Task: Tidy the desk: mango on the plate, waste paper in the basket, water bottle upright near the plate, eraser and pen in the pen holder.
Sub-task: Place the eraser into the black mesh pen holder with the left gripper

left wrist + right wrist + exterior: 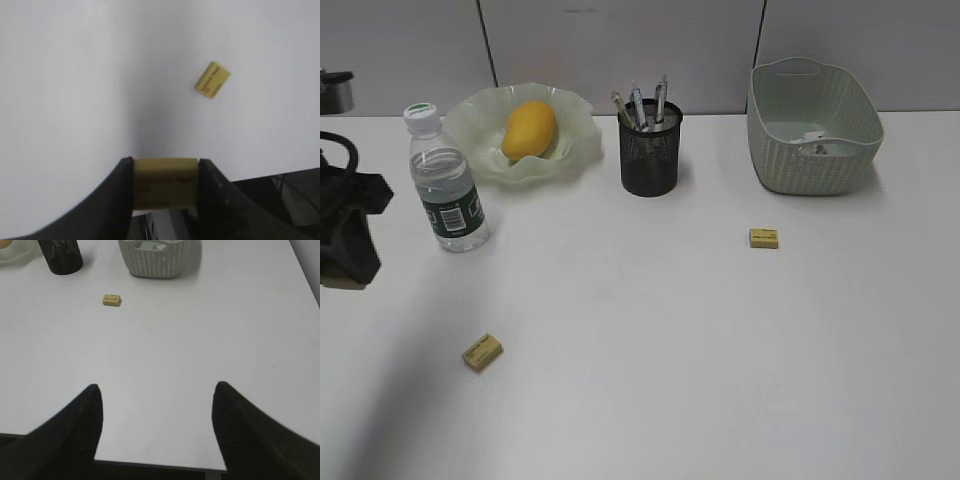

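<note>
My left gripper (166, 162) is shut on a yellow eraser (165, 182), held above the desk (65, 100) near its left edge. A second eraser (212, 79) lies loose on the desk (650, 330), also seen front left in the exterior view (482, 351). A third eraser (764, 237) lies right of centre. The mango (529, 130) rests on the plate (470, 112). The water bottle (445, 185) stands upright beside the plate. Pens (640, 105) stick out of the pen holder (650, 155). The waste paper (817, 146) lies in the basket (810, 165). My right gripper (157, 395) is open and empty over the desk's front edge.
My left arm (345, 235) shows at the far left edge of the exterior view. The right wrist view has the eraser (112, 300), the pen holder (61, 257) and the basket (159, 262) far ahead. A grey wall runs behind the desk.
</note>
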Available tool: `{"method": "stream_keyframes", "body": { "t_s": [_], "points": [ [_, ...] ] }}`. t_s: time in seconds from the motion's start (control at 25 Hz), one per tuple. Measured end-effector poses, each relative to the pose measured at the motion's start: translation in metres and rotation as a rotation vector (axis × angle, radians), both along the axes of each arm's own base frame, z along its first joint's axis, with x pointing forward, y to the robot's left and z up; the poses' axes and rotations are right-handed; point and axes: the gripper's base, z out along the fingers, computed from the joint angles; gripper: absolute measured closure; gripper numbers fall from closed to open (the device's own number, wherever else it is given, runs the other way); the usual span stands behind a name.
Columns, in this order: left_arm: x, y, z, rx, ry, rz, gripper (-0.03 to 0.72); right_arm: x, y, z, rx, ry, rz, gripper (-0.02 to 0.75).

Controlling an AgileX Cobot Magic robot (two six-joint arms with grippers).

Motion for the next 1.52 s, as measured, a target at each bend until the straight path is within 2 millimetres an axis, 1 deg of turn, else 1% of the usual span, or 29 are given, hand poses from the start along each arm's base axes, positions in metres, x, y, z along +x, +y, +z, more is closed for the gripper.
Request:
{"method": "stream_keyframes", "body": {
  "t_s": [0.12,0.32,0.56,0.72,0.88,1.0,1.12,1.28,1.52],
  "points": [
    [0.001,-0.019,0.006,-0.043,-0.055,-0.048,0.390,0.000,0.000,0.000,0.000,0.000,0.000,0.193],
    [0.016,-0.050,0.018,-0.093,-0.180,-0.120,0.390,0.000,0.000,0.000,0.000,0.000,0.000,0.193],
    [0.047,-0.087,0.044,-0.198,-0.463,-0.167,0.390,0.000,0.000,0.000,0.000,0.000,0.000,0.193],
    [0.070,-0.108,0.055,-0.260,-0.630,-0.180,0.390,0.000,0.000,0.000,0.000,0.000,0.000,0.193],
    [0.096,-0.126,0.054,-0.311,-0.770,-0.171,0.390,0.000,0.000,0.000,0.000,0.000,0.000,0.193],
    [0.111,-0.136,0.051,-0.343,-0.860,-0.157,0.390,0.000,0.000,0.000,0.000,-0.001,0.000,0.193],
    [0.124,-0.145,0.042,-0.368,-0.938,-0.147,0.390,0.000,0.000,0.000,0.000,-0.001,0.000,0.193],
    [0.135,-0.156,0.029,-0.398,-1.023,-0.138,0.390,0.000,0.000,0.000,0.000,-0.001,0.000,0.193],
    [0.149,-0.165,0.001,-0.396,-1.081,-0.142,0.390,0.000,0.000,0.000,0.000,-0.001,0.000,0.193]
  ]
}}
